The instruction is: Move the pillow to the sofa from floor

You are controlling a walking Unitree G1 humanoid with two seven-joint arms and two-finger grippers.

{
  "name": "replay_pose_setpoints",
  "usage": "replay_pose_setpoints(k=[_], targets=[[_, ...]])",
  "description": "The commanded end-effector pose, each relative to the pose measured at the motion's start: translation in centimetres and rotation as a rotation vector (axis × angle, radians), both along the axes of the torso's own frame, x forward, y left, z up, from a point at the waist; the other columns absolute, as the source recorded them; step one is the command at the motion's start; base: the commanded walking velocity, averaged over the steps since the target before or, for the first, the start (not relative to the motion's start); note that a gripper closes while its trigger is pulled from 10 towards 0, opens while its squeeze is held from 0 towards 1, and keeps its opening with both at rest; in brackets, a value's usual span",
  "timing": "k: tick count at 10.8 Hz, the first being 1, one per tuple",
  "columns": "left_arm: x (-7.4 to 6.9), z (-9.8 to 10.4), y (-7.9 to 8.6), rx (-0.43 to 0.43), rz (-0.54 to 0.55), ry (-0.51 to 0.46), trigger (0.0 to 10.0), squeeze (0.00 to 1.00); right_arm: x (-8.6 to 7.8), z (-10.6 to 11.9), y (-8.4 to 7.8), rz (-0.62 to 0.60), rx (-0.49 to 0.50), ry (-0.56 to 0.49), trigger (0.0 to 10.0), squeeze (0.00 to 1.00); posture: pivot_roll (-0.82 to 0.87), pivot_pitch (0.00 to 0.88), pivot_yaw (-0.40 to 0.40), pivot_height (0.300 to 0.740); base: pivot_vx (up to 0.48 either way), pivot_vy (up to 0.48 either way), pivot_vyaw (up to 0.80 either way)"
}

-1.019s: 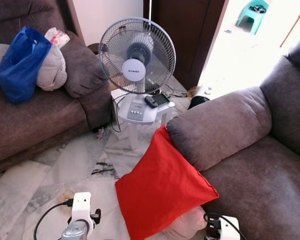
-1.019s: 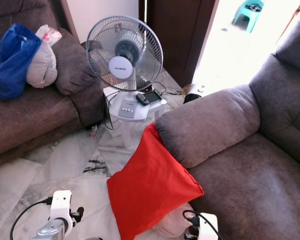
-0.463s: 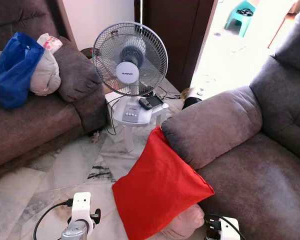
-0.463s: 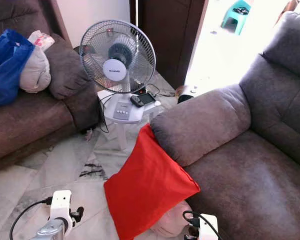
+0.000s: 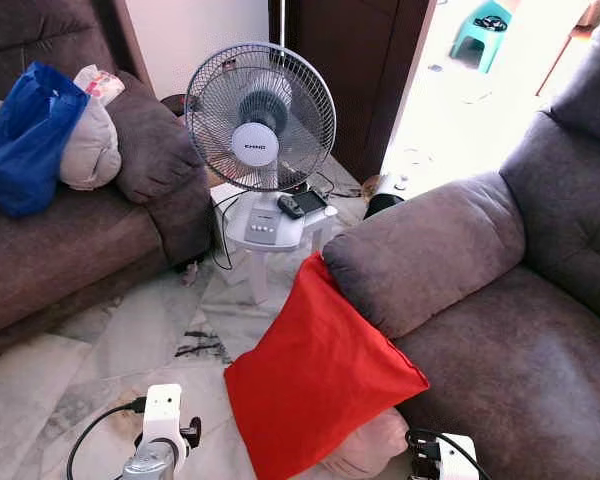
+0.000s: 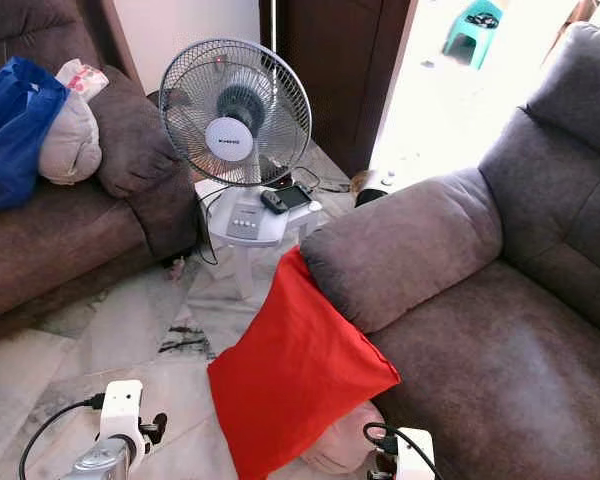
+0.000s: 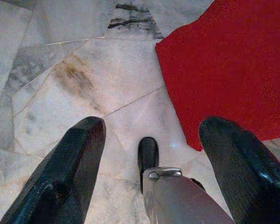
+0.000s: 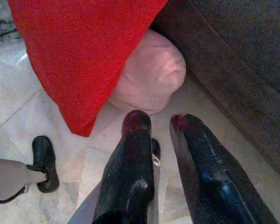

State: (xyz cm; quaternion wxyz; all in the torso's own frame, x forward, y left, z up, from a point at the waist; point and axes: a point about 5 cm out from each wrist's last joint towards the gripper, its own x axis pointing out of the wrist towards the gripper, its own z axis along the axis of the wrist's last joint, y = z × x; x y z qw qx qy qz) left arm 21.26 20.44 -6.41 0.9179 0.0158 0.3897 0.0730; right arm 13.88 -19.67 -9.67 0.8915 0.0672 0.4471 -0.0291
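A red pillow (image 5: 320, 375) stands on its edge on the marble floor, leaning against the armrest of the grey-brown sofa (image 5: 430, 250) on the right. A pale pink cushion (image 8: 149, 74) lies under its lower corner, against the sofa base. My left gripper (image 7: 151, 133) hangs open above bare floor, with the red pillow's corner (image 7: 224, 70) just beyond its fingertips. My right gripper (image 8: 159, 119) is shut on nothing, low over the floor, pointing at the pink cushion and the sofa base. Both wrists show at the bottom edge of the head views.
A table fan (image 5: 260, 115) stands on a small white stool (image 5: 270, 225) just behind the pillow, with a dark handset and cables on it. A second sofa (image 5: 70, 240) at the left carries a blue bag (image 5: 25, 135) and a cushion. A bright doorway lies beyond.
The camera shifted slightly a second ago, so the whole scene slid a little. The pillow, fan and both arms have not moved.
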Motion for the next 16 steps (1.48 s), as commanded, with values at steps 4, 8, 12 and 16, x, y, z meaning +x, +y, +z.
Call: replay_pose_setpoints(k=[4, 8, 12, 16], targets=[[0.02, -0.01, -0.08, 0.000, 0.003, 0.004, 10.0, 0.00, -0.19, -0.01, -0.23, -0.006, 0.000, -0.001, 10.0, 0.00, 0.04, 0.052, -0.056, 0.740, 0.259, 0.000, 0.00], [-0.11, -0.10, -0.11, 0.002, -0.004, 0.009, 10.0, 0.00, -0.34, -0.06, -0.20, 0.004, -0.002, 0.004, 10.0, 0.00, 0.04, 0.036, -0.052, 0.740, 0.273, 0.000, 0.00], [-0.08, -0.07, -0.10, 0.003, -0.003, 0.005, 10.0, 0.00, -0.34, -0.07, -0.20, 0.005, -0.003, 0.006, 10.0, 0.00, 0.04, 0.043, -0.054, 0.740, 0.198, 0.000, 0.00], [0.00, -0.03, -0.12, 0.001, -0.004, 0.005, 10.0, 0.00, -0.30, -0.05, -0.26, 0.003, -0.004, 0.006, 10.0, 0.00, 0.04, 0.056, -0.055, 0.740, 0.000, 0.000, 0.00]])
